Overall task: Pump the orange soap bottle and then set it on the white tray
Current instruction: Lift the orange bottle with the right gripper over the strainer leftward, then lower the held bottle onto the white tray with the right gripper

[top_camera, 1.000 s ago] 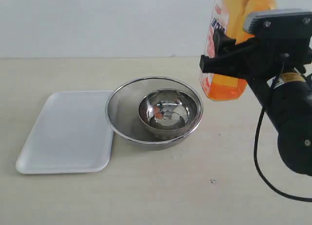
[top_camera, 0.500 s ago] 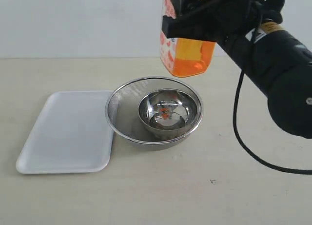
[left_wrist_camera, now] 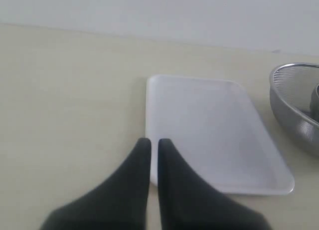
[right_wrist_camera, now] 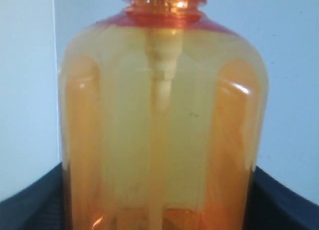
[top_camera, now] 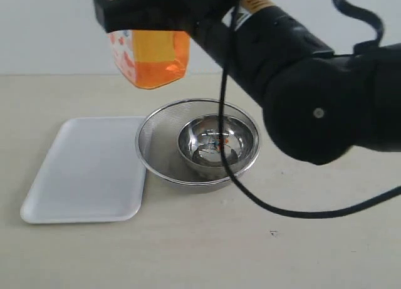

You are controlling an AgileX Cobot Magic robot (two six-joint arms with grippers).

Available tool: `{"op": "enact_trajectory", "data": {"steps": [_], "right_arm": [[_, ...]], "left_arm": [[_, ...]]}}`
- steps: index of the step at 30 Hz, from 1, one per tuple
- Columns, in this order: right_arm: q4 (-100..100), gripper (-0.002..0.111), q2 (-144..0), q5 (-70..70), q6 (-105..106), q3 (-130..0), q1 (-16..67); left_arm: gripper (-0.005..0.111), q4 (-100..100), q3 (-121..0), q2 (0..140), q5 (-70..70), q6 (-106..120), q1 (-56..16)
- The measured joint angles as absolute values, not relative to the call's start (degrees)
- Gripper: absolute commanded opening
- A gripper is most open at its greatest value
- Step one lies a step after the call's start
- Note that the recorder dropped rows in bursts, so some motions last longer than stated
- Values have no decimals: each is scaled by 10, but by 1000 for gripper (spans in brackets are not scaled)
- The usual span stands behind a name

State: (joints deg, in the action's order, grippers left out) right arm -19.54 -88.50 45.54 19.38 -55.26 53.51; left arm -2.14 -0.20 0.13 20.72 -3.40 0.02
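Observation:
The orange soap bottle [top_camera: 153,57] hangs in the air above the table, between the white tray [top_camera: 88,170] and the strainer bowl. My right gripper [top_camera: 147,10] is shut on its body, reaching across from the right; its top is out of frame. In the right wrist view the orange soap bottle [right_wrist_camera: 162,120] fills the frame, with a black finger at each side. The left gripper [left_wrist_camera: 153,142] is shut on nothing, out of the exterior view, with the white tray [left_wrist_camera: 214,135] ahead of it.
A round steel mesh strainer [top_camera: 156,138] holding a smaller shiny steel bowl [top_camera: 216,145] stands right of the tray. The strainer's rim [left_wrist_camera: 294,115] also shows in the left wrist view. A black cable [top_camera: 263,204] loops down from the right arm.
The right arm has carried the bottle leftward, from right of the strainer across it to a spot near the tray's right edge. The tray and bowls have not moved.

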Motion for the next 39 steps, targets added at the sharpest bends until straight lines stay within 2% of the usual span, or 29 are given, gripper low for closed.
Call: {"op": "enact_trajectory", "data": {"steps": [14,39], "right_arm": [[-182,0,-1054,415,156,-684,560],[-109,0,-1266,547,93,-761,560]], "left_arm": [[5,-21,-2,1,207,-34,0],[5,-21,-2,1,207,-34,0]]}}
